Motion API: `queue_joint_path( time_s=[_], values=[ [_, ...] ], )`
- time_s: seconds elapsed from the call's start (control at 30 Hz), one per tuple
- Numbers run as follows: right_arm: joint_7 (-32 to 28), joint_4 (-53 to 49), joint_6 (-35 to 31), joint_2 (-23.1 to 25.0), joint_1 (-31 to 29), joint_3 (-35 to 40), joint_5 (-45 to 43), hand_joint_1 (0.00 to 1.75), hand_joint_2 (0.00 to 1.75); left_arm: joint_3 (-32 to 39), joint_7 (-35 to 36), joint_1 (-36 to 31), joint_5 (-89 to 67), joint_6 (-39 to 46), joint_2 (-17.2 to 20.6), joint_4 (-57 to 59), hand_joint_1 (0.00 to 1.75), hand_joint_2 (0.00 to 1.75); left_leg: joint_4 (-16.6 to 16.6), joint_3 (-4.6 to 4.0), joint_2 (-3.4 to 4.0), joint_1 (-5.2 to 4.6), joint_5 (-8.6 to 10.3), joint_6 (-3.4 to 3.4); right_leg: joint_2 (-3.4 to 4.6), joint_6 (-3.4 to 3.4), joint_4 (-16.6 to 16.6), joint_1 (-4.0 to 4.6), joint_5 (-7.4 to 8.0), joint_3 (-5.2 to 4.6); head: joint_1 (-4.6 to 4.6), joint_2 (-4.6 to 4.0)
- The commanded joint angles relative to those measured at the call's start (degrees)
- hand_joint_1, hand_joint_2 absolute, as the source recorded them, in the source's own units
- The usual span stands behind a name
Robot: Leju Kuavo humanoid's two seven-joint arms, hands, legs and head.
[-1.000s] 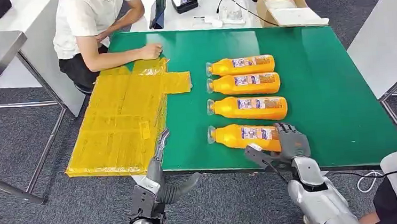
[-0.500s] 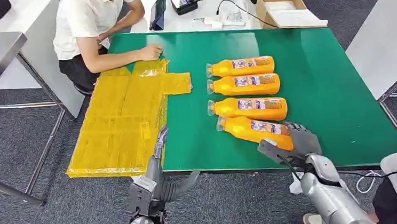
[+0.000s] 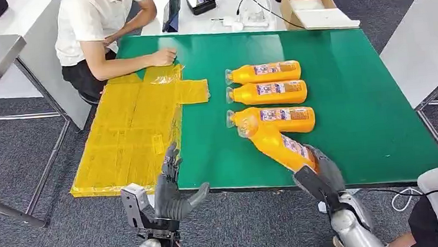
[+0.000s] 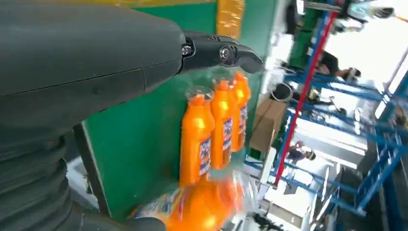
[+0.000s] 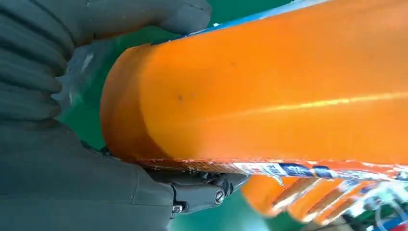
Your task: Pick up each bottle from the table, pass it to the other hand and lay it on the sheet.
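- At the lower right of the head view, the right robot hand point(image 3: 321, 177) is clamped on the base end of an orange bottle point(image 3: 277, 142), tilted, its cap end lying over the next bottle point(image 3: 275, 119).
- At the lower middle, the left robot hand point(image 3: 171, 189) waits with fingers spread, holding nothing.
- The step looks like the pick-up; next comes the pass across to the left robot hand.
- Farther up the green desk point(image 3: 367, 88), two more bottles point(image 3: 266, 83) lie; the yellow sheet point(image 3: 137, 130) sits at the left.
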Motion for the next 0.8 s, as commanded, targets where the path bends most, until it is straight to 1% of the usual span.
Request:
queue_joint_path(
  time_s=[0.03,0.07,0.1,0.17,0.2,0.23,0.27,0.33,0.37,0.4,0.43,0.47,0.5,0.57,0.6,0.63,0.67,0.7,0.73,0.8],
  values=[
    [-2.02,-15.89,0.62,2.19,8.56,4.19,-6.04,1.75,1.75,2.47,3.72,-0.25,8.04,-2.65,1.59,0.83,0.0,1.75,-0.02,-0.04,0.03,0.05,-0.04,-0.09,0.01,-0.11,-0.01,0.06,-0.04,-0.04,0.02,0.0],
    [-2.05,-16.41,0.47,2.47,8.55,4.41,-6.57,1.75,1.75,2.23,4.2,-0.31,8.99,-3.34,1.71,0.75,0.0,1.75,-0.07,0.0,0.05,0.06,-0.08,-0.16,0.03,-0.2,-0.02,0.08,-0.08,-0.04,0.0,0.0],
    [-2.36,-16.99,0.75,3.65,8.34,4.4,-8.08,1.75,1.75,1.65,4.48,-0.43,9.61,-4.48,1.97,0.5,0.0,1.75,-0.04,-0.14,0.07,0.04,-0.06,-0.13,0.05,-0.17,0.02,0.04,-0.06,-0.18,0.0,0.0],
    [-2.25,-16.66,2.94,5.45,7.22,6.81,-9.7,1.75,1.75,0.04,4.88,-1.0,9.52,-5.77,2.53,0.27,0.0,1.75,-0.02,-0.33,0.13,0.03,-0.03,-0.11,0.11,-0.12,0.03,0.04,-0.02,-0.35,0.0,0.0],
    [-2.13,-15.46,3.06,6.01,6.55,8.23,-9.97,1.75,1.75,-0.75,5.98,-1.46,10.11,-6.84,2.75,0.63,0.0,1.75,-0.02,-0.18,0.23,0.06,-0.14,-0.23,0.19,-0.28,0.09,0.08,-0.12,-0.26,0.0,0.0],
    [-1.97,-14.1,3.28,7.15,5.84,9.8,-9.83,1.75,1.75,-1.32,6.5,-1.78,10.51,-7.62,2.74,0.75,0.0,1.75,0.0,-0.45,0.19,0.06,-0.05,-0.13,0.19,-0.16,0.06,0.06,-0.04,-0.47,0.02,0.0],
    [-2.85,-12.42,3.11,8.13,4.8,10.79,-10.57,1.75,1.75,-1.99,7.45,-2.13,11.47,-8.86,2.91,1.06,0.0,1.75,0.01,-0.41,0.23,0.06,-0.1,-0.17,0.22,-0.22,0.11,0.07,-0.09,-0.44,0.0,0.0],
    [-2.84,-10.44,2.96,9.48,3.84,12.31,-12.02,1.75,1.75,-2.5,9.47,-2.09,14.75,-11.6,2.99,0.9,0.0,1.75,-0.02,-0.59,0.26,0.07,-0.03,-0.11,0.25,-0.13,0.04,0.07,0.01,-0.63,0.0,0.0],
    [-2.7,-10.25,2.71,9.77,3.8,12.55,-12.09,1.75,1.75,-2.7,9.43,-1.94,14.68,-11.57,3.0,0.74,0.0,1.75,-0.01,-0.39,0.4,0.09,-0.15,-0.21,0.37,-0.26,0.1,0.09,-0.09,-0.49,0.02,0.0],
    [-2.09,-9.64,2.72,10.3,3.62,12.65,-12.82,1.75,1.75,-2.86,10.9,-1.59,16.85,-13.11,3.05,0.59,0.0,1.75,-0.04,-0.51,0.27,0.07,-0.06,-0.14,0.24,-0.18,0.05,0.06,-0.03,-0.58,0.0,0.0],
    [-1.31,-8.76,3.0,10.81,3.22,13.23,-13.46,1.75,1.75,-3.5,10.76,-1.36,16.47,-13.17,3.63,-0.06,0.0,1.75,-0.08,-0.43,0.25,0.06,-0.07,-0.17,0.21,-0.21,0.04,0.06,-0.07,-0.5,0.0,0.0],
    [-0.69,-7.94,2.95,11.51,2.84,14.17,-13.91,1.75,1.75,-4.03,10.54,-1.0,16.22,-13.19,3.89,-0.78,0.0,1.75,-0.04,-0.71,0.1,0.05,0.02,-0.09,0.09,-0.1,0.03,0.04,0.0,-0.71,0.02,0.0],
    [-0.43,-7.67,2.84,11.94,2.66,14.65,-14.09,1.75,1.75,-4.2,10.54,-0.99,16.22,-13.18,3.91,-0.99,0.0,1.75,-0.05,-0.57,0.19,0.06,-0.05,-0.14,0.17,-0.18,0.05,0.06,-0.06,-0.61,0.0,0.0],
    [-0.16,-7.09,2.6,12.2,1.97,15.69,-14.9,1.75,1.75,-4.58,9.9,-1.34,15.46,-12.45,4.03,-1.08,0.0,1.75,-0.03,-0.72,0.15,0.07,0.0,-0.09,0.15,-0.11,0.04,0.05,-0.01,-0.72,0.02,0.0],
    [-0.09,-7.08,2.57,12.23,1.84,15.76,-14.98,1.75,1.75,-4.57,9.9,-1.5,15.46,-12.46,4.02,-0.97,0.0,1.75,-0.01,-0.42,0.27,0.1,-0.16,-0.2,0.24,-0.27,0.1,0.09,-0.15,-0.48,0.02,0.0],
    [-0.09,-7.1,2.57,12.12,1.76,15.72,-14.98,1.75,1.75,-4.55,9.9,-1.56,15.46,-12.46,4.02,-0.97,0.0,1.75,-0.04,-0.78,0.11,0.05,0.01,-0.08,0.11,-0.11,0.05,0.03,-0.02,-0.77,0.02,0.0],
    [-0.09,-7.1,2.57,12.12,1.76,15.72,-14.98,1.75,1.75,-4.55,9.9,-1.56,15.46,-12.46,4.02,-0.97,0.0,1.75,-0.03,-0.81,0.12,0.06,0.01,-0.08,0.1,-0.11,0.05,0.04,-0.02,-0.8,0.02,0.0],
    [0.13,-7.25,2.73,11.92,1.81,15.74,-15.53,1.75,1.75,-4.77,9.26,-1.8,14.1,-11.55,4.16,-0.77,0.0,1.75,0.01,-0.53,0.21,0.09,-0.14,-0.18,0.19,-0.24,0.11,0.08,-0.15,-0.57,0.0,0.0],
    [0.45,-7.35,2.92,11.77,1.63,16.05,-15.9,1.75,1.75,-5.37,8.46,-2.08,12.25,-10.75,4.27,-0.7,0.0,1.75,-0.04,-0.83,0.01,0.06,0.03,-0.08,0.01,-0.1,0.03,0.04,-0.03,-0.78,0.02,0.0],
    [1.44,-7.46,2.65,11.75,1.0,16.6,-16.44,1.75,1.75,-6.03,7.46,-2.2,10.4,-10.65,4.42,-1.16,0.0,1.75,-0.04,-0.76,0.03,0.05,0.0,-0.1,0.04,-0.14,0.04,0.03,-0.05,-0.73,0.0,0.0]
  ],
)
